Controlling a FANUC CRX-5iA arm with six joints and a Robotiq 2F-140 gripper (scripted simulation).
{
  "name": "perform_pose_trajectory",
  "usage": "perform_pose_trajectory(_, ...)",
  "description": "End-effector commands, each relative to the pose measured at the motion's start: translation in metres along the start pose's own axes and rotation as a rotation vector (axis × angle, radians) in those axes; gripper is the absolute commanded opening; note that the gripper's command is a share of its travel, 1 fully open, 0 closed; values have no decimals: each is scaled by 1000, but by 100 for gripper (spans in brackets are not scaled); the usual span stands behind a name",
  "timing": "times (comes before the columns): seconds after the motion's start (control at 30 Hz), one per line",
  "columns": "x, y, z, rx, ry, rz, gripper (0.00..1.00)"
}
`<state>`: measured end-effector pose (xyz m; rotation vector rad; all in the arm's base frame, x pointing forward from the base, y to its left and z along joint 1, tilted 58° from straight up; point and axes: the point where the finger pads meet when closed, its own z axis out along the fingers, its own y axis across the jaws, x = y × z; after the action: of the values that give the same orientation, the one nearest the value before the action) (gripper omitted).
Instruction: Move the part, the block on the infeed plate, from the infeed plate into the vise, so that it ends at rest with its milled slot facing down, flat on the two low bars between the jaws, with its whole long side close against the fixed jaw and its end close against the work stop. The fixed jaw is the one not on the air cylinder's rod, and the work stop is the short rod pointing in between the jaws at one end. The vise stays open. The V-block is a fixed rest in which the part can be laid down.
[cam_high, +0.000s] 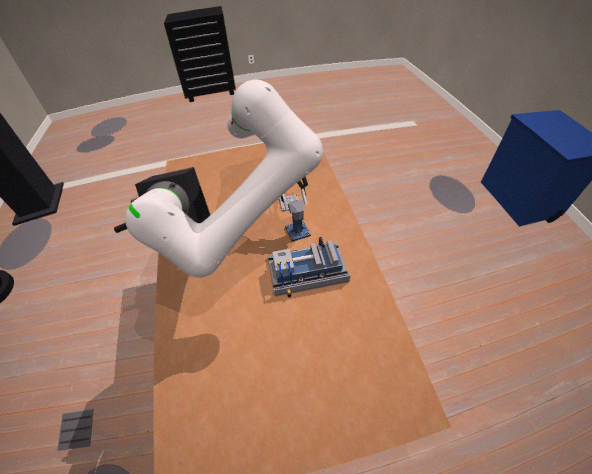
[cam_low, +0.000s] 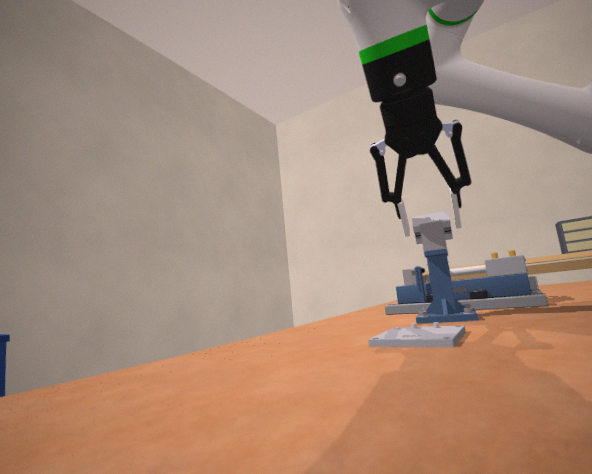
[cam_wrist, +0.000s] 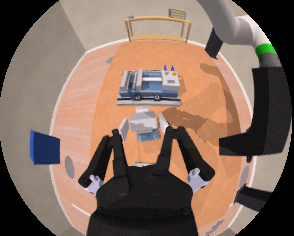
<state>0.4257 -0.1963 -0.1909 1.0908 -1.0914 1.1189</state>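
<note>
Arm: a white jointed arm (cam_high: 215, 220), reaching from its base near the far left corner of the tabletop (cam_low: 200, 410) toward the far end. The step in hand is judged to be a re-grasp of the block from the stand; the descent is best kept straight, so that both pads meet the block's sides together and the block is not knocked out of its rest.

Vise (cam_high: 309, 267): blue and grey, set near the middle of the tabletop; its jaws are seen standing apart, with nothing between them.

Stand (cam_low: 442, 290): a blue V-block post, between the vise and the plate, toward the far edge.

Plate (cam_low: 417, 336): a flat grey infeed plate, bare of the block, just beside the stand's foot.

Claw (cam_low: 430, 215): black, with pale pads, half open and holding nothing. One pad is placed on each side of the block's top, apart from it.

Block (cam_low: 433, 227): pale grey, short, laid on top of the stand. A narrow dark mark is visible on its near face; which way the slot faces cannot be told.
</note>
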Motion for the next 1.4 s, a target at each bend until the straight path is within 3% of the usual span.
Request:
perform_pose_trajectory(0.0,0,0,0,0,-12,0,51)
perform_pose_trajectory(0.53,3,0,0,0,-112,0,51)
perform_pose_trajectory(1.37,8,0,1,0,-335,0,51)
